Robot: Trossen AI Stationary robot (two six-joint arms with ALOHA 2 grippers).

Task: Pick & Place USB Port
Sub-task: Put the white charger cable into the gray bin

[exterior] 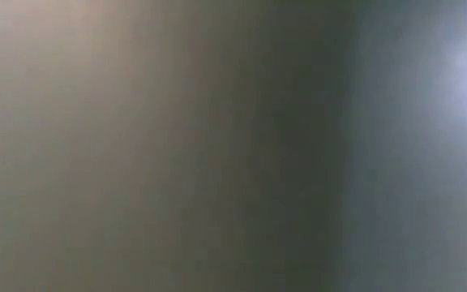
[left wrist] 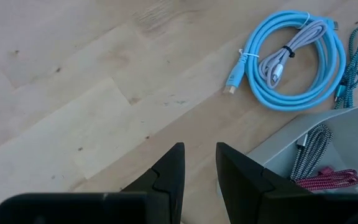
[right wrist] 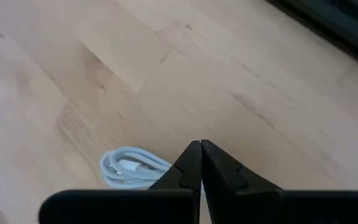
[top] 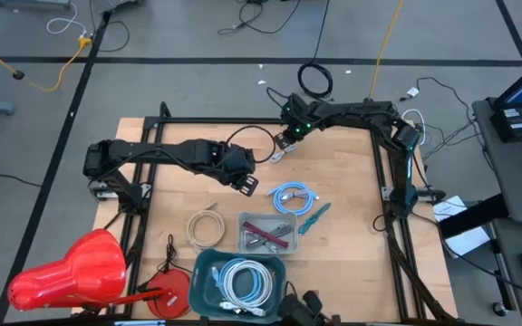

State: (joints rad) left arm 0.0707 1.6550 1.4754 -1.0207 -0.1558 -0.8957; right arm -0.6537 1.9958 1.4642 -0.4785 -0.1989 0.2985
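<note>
White cable [right wrist: 132,169] just beside right pincer [right wrist: 201,147]

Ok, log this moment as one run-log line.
left gripper: open, empty, above bare table beside grey tray | right gripper: shut, empty, over white cable | blue cable coil: on table

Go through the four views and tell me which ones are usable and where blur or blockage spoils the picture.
High view: sharp, evenly lit, table fully readable. Low view: a featureless grey-brown smear, nothing identifiable. Left wrist view: crisp on the blue cable; left gripper fingers dark silhouettes. Right wrist view: soft, the white cable blurred behind the right gripper.
</note>
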